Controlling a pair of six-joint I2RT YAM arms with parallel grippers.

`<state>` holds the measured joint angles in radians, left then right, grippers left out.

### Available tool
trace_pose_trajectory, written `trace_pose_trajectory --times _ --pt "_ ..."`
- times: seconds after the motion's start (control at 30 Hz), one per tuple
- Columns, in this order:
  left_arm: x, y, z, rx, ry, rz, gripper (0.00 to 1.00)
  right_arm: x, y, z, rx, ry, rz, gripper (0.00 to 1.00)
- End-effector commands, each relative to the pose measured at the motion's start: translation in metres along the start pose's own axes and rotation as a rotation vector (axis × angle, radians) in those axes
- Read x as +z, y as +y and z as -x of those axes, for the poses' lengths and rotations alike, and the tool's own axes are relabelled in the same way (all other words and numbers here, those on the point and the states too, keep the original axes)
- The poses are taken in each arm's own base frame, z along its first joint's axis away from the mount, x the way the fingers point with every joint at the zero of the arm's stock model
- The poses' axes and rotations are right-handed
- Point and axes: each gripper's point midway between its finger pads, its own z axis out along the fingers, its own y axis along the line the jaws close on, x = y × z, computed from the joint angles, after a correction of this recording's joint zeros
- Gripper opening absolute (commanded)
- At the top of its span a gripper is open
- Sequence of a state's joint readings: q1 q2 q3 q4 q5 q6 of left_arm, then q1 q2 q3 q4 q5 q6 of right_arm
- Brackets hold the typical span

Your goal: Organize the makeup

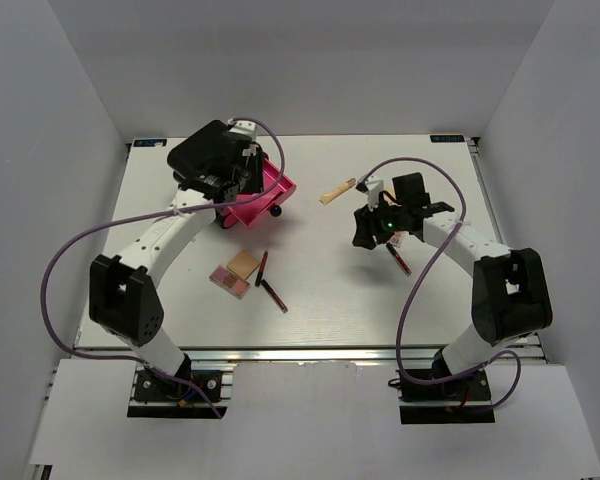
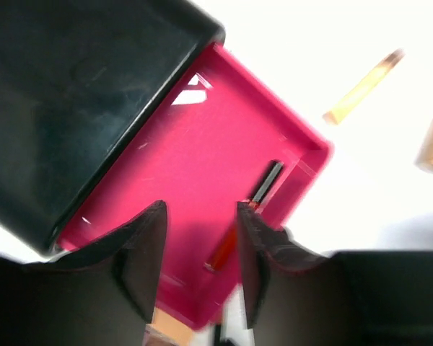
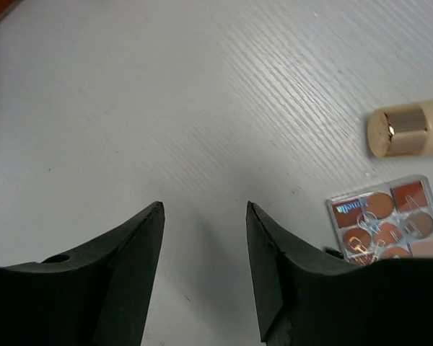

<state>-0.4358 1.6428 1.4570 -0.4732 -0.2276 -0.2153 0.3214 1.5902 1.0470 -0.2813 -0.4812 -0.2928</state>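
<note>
My left gripper [image 1: 248,178] [image 2: 200,209] is open and empty, hovering over the open pink drawer [image 1: 268,196] [image 2: 224,144]. A dark-and-red pencil [image 2: 249,216] lies inside the drawer by its right wall. My right gripper [image 1: 368,235] [image 3: 204,207] is open and empty just above bare table. To its right lie a beige tube with a gold cap [image 3: 408,130] and an eyeshadow palette [image 3: 386,220]. Another beige tube [image 1: 337,190] [image 2: 362,88] lies mid-table. A palette [image 1: 228,279], a tan compact [image 1: 245,263] and two pencils [image 1: 262,268] [image 1: 273,295] lie front centre. A pencil [image 1: 398,258] lies by the right arm.
The big black box [image 1: 205,150] [image 2: 72,94] stands at the back left, with the drawer pulled out toward the table's middle. White walls enclose the table [image 1: 330,300] on three sides. Purple cables loop beside both arms.
</note>
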Motion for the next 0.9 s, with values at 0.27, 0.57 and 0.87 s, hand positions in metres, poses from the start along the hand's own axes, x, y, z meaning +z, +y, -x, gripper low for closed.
trace_pose_trajectory --times 0.27,0.57,0.87 --pt "-0.121 -0.019 -0.005 -0.269 -0.166 -0.274 0.24 -0.045 -0.063 -0.032 -0.109 0.183 -0.288 0.34" --pt "-0.145 0.004 -0.065 -0.334 -0.130 -0.234 0.47 -0.056 -0.102 -0.078 -0.117 0.356 -0.471 0.54" --pt "-0.139 0.008 -0.097 -0.354 -0.093 -0.228 0.52 -0.039 -0.102 -0.103 -0.074 0.400 -0.419 0.52"
